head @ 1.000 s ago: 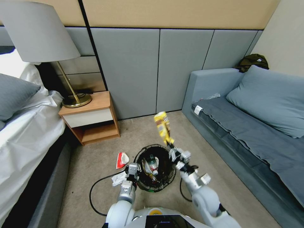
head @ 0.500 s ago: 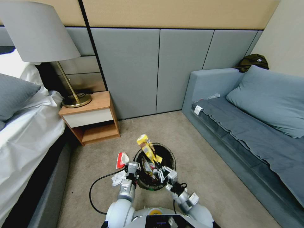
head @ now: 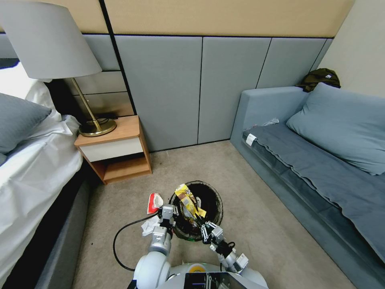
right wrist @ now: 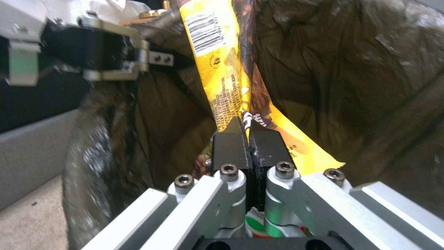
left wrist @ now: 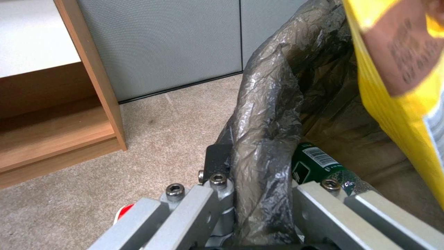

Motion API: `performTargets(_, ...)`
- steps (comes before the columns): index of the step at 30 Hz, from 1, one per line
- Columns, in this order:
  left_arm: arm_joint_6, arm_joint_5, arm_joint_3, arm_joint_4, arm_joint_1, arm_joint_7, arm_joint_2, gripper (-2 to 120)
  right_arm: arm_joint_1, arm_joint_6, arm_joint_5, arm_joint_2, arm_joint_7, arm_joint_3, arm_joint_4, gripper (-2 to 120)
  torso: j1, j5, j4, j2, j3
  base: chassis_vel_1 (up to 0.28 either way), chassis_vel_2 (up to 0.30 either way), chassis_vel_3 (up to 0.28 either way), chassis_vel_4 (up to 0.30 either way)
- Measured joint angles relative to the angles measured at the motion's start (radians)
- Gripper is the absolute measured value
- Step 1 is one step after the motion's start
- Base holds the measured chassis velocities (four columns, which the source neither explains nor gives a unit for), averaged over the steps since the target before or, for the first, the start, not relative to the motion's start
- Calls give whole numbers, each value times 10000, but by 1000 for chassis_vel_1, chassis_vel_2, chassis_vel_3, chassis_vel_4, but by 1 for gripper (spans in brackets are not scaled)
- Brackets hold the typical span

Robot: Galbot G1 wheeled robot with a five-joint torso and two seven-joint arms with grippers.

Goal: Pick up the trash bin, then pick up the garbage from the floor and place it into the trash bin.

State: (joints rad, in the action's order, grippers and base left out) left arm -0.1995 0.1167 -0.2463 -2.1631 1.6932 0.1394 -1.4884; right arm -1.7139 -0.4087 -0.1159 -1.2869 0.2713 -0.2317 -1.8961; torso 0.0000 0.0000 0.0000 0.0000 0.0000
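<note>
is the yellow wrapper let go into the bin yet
No. The right gripper is shut on the yellow wrapper, held over the trash bin.

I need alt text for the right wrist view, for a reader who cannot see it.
The right tool pinches a yellow snack wrapper between shut black pads, holding it over the open mouth of the trash bin with its dark bag liner. The left tool grips the bin's rim on the left side.

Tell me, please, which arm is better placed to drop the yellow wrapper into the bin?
The right: the right gripper is shut on the yellow wrapper over the trash bin, while the left gripper clamps its rim.
</note>
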Motion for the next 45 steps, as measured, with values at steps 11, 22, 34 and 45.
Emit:
performTargets(11,22,-1,-20,-6,4,-2,4,1,-63,-37,27,35,24,-61,25,40,0,0,0,0,0,0,0,0,0)
performTargets(22,26,-2,-45,-32,-8,-6,22,1,-177,-70,51,79,9,-160,-185,80,0,0,0,0,0,0,0,0,0)
performTargets(34,26,-14,-97,15,-35,13,18,1,-345,-780,794,-210,-630,-722,-1686,100,0,-1,0,0,0,0,0,0,0)
performTargets(45,23,-31,-228,-5,-14,109,-26,1,-87,-263,1446,-988,-3444,-1680,-3434,100,0,0,0,0,0,0,0,0,0)
